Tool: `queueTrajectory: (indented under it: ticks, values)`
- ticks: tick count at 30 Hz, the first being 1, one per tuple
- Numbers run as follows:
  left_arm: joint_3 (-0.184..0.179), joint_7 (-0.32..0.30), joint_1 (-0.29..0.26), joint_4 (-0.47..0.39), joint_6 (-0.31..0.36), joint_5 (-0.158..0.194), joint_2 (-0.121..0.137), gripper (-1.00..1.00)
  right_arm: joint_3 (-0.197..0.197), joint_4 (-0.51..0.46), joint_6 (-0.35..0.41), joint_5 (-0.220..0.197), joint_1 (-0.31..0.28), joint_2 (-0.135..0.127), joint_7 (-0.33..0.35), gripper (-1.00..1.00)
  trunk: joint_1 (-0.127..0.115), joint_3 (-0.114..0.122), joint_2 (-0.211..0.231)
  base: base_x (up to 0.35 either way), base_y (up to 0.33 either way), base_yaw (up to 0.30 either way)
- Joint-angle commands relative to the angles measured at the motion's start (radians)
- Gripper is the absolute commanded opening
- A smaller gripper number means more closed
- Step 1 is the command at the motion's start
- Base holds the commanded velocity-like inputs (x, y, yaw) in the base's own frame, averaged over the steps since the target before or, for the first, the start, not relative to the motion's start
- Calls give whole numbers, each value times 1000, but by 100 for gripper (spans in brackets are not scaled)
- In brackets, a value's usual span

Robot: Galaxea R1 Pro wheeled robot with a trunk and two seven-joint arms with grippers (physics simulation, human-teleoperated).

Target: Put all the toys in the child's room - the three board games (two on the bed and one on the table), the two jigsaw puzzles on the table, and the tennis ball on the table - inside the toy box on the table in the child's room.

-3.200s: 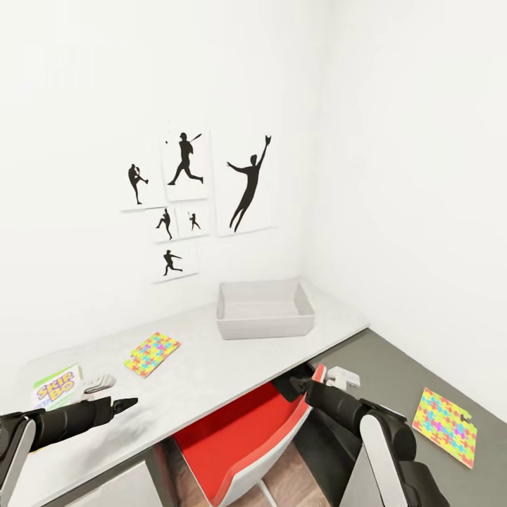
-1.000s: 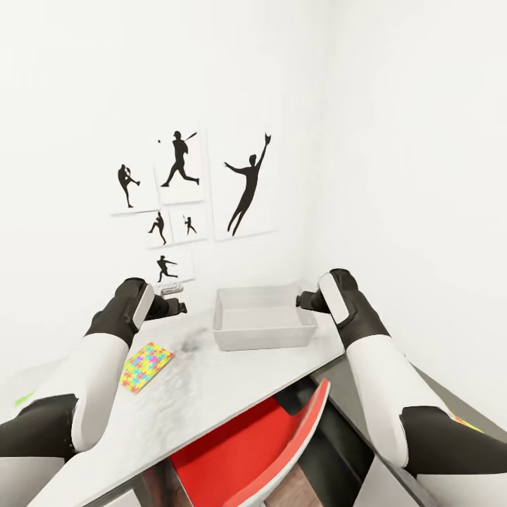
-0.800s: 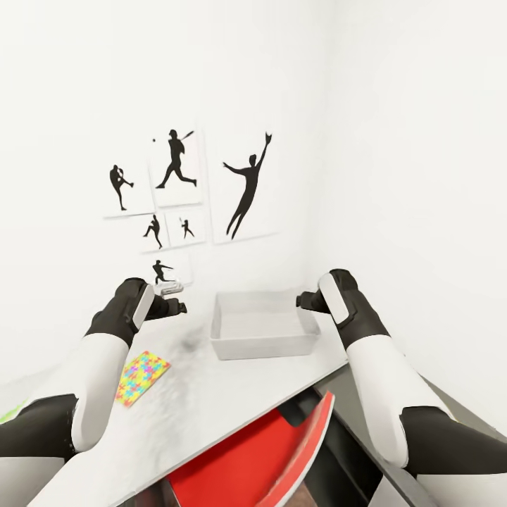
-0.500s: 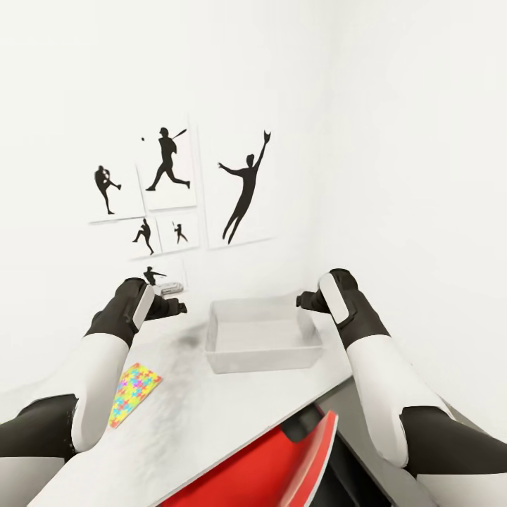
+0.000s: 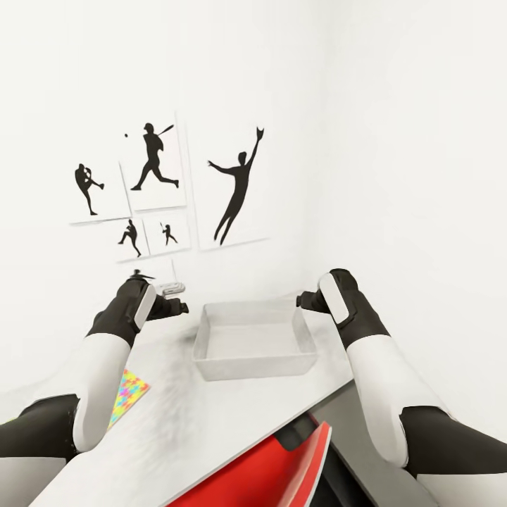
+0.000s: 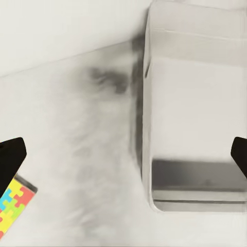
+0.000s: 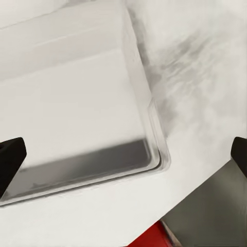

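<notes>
The toy box is a shallow light grey bin standing empty on the pale table near the corner of the white walls. My left gripper hovers just off its left end, and my right gripper hovers over its far right corner. In the left wrist view my left gripper is open over the table beside the toy box. In the right wrist view my right gripper is open above the toy box. One jigsaw puzzle lies flat at the table's left, partly behind my left arm, and shows as a corner in the left wrist view.
A red chair is tucked under the table's front edge. A lower dark grey surface adjoins the table on the right. Black baseball-player prints hang on the wall behind the table.
Both arms have risen from low in the view to either side of the toy box. The view has moved closer and turned right. The arms have held their pose over the last second.
</notes>
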Motion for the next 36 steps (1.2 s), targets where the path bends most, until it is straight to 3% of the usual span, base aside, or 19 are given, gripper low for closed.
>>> queueTrajectory:
  ticks: [1, 36]
  values:
    - [2, 3, -1, -1, 4, 4, -1, 100, -3, -1, 1, -10, -1, 1, -10, 100, 1, -4, -3, 82, -40, 0]
    - [0, 3, -1, -2, 5, 4, -2, 100, -3, -1, 4, -11, -2, 1, -10, 100, 1, -13, -3, 45, 0, 0]
